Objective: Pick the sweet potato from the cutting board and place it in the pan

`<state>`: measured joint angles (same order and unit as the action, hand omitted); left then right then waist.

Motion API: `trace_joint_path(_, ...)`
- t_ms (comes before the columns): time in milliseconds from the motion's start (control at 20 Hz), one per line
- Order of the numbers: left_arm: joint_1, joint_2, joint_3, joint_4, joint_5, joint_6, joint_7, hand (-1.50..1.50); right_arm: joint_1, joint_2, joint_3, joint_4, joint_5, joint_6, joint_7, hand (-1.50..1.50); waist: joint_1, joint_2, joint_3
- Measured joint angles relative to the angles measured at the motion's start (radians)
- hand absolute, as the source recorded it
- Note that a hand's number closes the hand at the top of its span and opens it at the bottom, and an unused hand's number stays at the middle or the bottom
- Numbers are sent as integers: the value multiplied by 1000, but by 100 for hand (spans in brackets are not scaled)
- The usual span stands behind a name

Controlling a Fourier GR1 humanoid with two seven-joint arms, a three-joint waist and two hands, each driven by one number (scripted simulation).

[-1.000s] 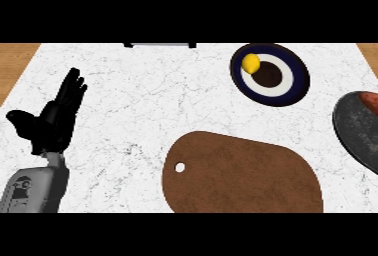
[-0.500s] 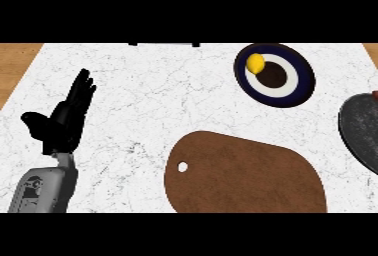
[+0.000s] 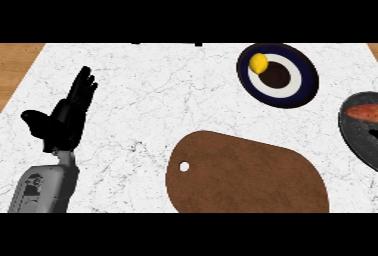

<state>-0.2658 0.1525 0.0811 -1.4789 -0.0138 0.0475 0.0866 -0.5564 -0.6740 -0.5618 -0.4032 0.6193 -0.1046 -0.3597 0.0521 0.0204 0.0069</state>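
The brown cutting board [image 3: 244, 175] lies at the lower middle of the counter with nothing on it. A dark grey pan [image 3: 359, 135] shows partly at the right edge. The reddish-orange sweet potato [image 3: 364, 111] lies inside the pan near its upper part. My left hand [image 3: 63, 117] stands at the left with fingers straight and pointing up, well away from the board and the pan, holding nothing. A black fingertip of my right hand shows at the right edge, over the pan.
A dark blue plate [image 3: 279, 75] with a white ring and brown middle sits at the upper right, with a yellow lemon [image 3: 258, 63] on its left rim. Wooden strips [image 3: 18, 60] border the white marble counter at the far left and right.
The view has shifted, so the counter's things now sit slightly further right and more of the pan with the sweet potato shows. My left hand kept its open pose.
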Motion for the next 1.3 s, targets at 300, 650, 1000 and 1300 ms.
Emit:
trace_joint_path(300,16,6,10,18,4,-11,-26,0,-21,-20,-46,106,-43,17,-143,-150,-8,-1,0)
trace_joint_path(650,19,23,33,15,14,-12,-13,0,21,-61,-191,134,-204,102,-318,-150,-34,-11,-2)
trace_joint_path(1000,46,28,45,-2,19,-12,-3,0,165,-125,-252,150,-316,401,-444,-150,-58,-20,-6)
trace_joint_path(1300,56,14,35,-12,-3,13,3,0,313,-181,-271,69,-395,529,-439,-150,-78,-28,-9)
